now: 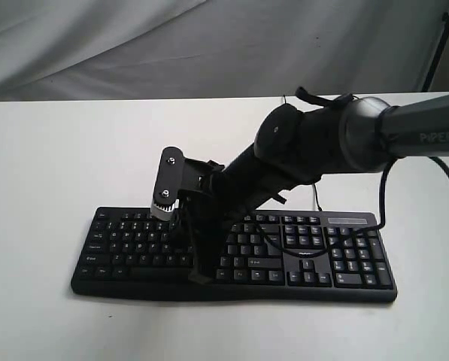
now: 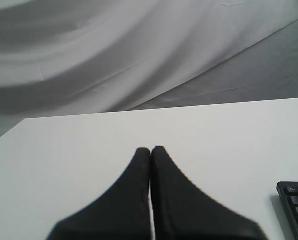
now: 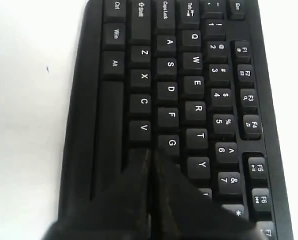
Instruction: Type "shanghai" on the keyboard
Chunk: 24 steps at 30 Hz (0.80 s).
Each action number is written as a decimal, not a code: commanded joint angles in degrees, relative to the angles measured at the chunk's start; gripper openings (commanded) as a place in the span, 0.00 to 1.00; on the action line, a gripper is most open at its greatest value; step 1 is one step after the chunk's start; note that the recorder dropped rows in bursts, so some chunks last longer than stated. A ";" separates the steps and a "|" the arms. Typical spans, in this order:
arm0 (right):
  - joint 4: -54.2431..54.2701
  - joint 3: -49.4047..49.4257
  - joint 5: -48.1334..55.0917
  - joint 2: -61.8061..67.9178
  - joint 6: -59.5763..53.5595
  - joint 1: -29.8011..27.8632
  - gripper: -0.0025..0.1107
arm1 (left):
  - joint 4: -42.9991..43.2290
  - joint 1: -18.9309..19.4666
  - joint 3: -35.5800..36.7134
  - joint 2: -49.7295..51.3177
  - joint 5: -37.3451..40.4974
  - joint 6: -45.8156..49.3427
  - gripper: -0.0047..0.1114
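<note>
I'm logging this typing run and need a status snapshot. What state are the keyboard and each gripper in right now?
Keyboard: lying flat on the white table, key legends facing up.
Right gripper: shut, tip down at the letter keys beside G; contact cannot be told.
Left gripper: shut, holding nothing, off the keyboard with bare table ahead of it.

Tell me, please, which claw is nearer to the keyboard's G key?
Right. The right claw is down at the keyboard, beside the G key; the left claw is over the table, off the keyboard's end.
</note>
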 commanded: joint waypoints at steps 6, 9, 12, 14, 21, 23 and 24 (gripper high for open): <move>3.35 0.31 -4.60 1.18 0.01 2.35 0.02 | -0.03 -0.22 0.29 0.18 -0.22 -0.16 0.05; 3.35 -0.88 -5.77 2.75 0.45 2.86 0.02 | -0.03 -0.22 0.29 0.18 -0.22 -0.16 0.05; 3.35 -2.35 -5.35 3.68 0.55 2.86 0.02 | -0.03 -0.22 0.29 0.18 -0.22 -0.16 0.05; 3.35 -3.21 -5.10 3.77 0.55 2.86 0.02 | -0.03 -0.22 0.29 0.18 -0.22 -0.16 0.05; 1.89 -3.92 -4.90 4.53 0.55 2.73 0.02 | -0.03 -0.22 0.29 0.18 -0.22 -0.16 0.05; 1.89 -3.92 -6.00 5.16 0.55 2.73 0.02 | -0.03 -0.22 0.29 0.18 -0.22 -0.16 0.05; 1.89 -3.92 -6.46 5.63 0.55 2.73 0.02 | -0.03 -0.22 0.29 0.18 -0.22 -0.16 0.05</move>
